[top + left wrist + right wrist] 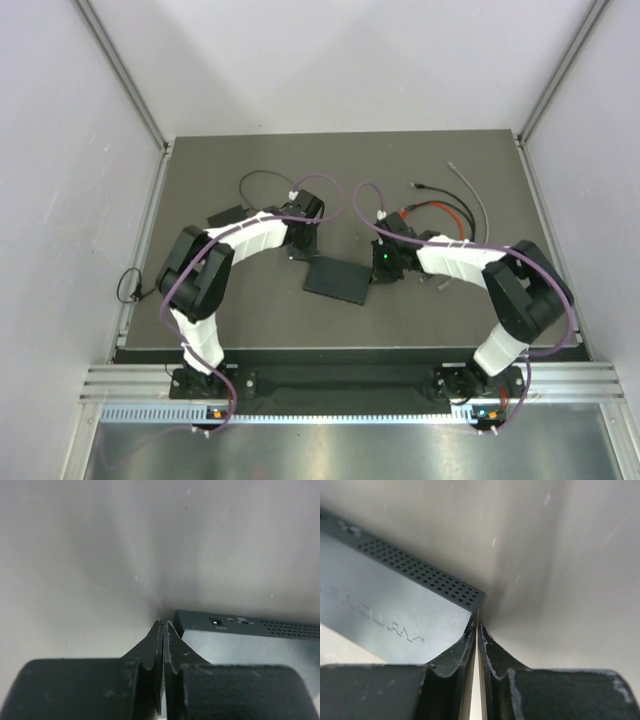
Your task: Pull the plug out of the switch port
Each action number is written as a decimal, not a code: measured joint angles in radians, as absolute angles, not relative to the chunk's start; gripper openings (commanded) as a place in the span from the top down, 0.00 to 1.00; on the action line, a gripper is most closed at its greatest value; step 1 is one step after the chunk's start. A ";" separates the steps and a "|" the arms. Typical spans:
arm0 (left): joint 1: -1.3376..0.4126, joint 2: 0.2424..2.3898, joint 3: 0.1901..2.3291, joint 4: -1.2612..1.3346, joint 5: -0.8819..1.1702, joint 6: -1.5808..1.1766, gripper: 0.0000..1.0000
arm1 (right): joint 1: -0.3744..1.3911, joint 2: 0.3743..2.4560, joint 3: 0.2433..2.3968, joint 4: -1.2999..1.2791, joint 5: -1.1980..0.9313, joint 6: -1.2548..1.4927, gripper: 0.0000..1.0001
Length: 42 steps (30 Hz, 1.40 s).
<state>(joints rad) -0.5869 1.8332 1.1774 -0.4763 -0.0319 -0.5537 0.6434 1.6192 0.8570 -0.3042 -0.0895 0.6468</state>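
While both arms reach over the dark table [200,180], the switch [338,279] lies flat near the middle, between the two pincers; the left gripper [300,250] is at its 10 o'clock and the right gripper [385,270] at its 3 o'clock. From the left wrist, the left fingers [155,645] are pressed tight together with nothing in them; their tips sit just beside a corner of the switch, which is at their 3 o'clock. From the right wrist, the right fingers [452,655] are almost closed, with only a thin slit and nothing in it; their tips are at a switch corner, with the box at their 9 o'clock. A red cable [440,208] and a grey cable [475,195] lie at the switch's 1 o'clock, well apart from it.
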 measured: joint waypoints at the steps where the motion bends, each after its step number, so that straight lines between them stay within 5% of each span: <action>1: -0.587 1.848 1.196 -0.487 -0.039 -0.552 1.00 | 0.634 1.636 0.878 -0.316 -0.088 0.637 0.89; 19: -0.585 2.026 1.453 -0.610 -0.065 -0.542 1.00 | 0.492 1.848 1.162 -0.364 -0.023 0.463 0.87; 29: -0.557 2.027 1.453 -0.600 -0.019 -0.571 0.94 | 0.446 1.860 1.186 -0.360 -0.041 0.389 0.69; 34: -0.561 1.927 1.342 -0.558 -0.032 -0.592 0.83 | 0.442 1.769 1.158 -0.357 -0.043 0.342 0.51; 42: -0.586 1.426 1.069 -0.451 -0.022 -0.655 0.47 | 0.450 1.345 0.917 -0.303 -0.093 0.351 0.20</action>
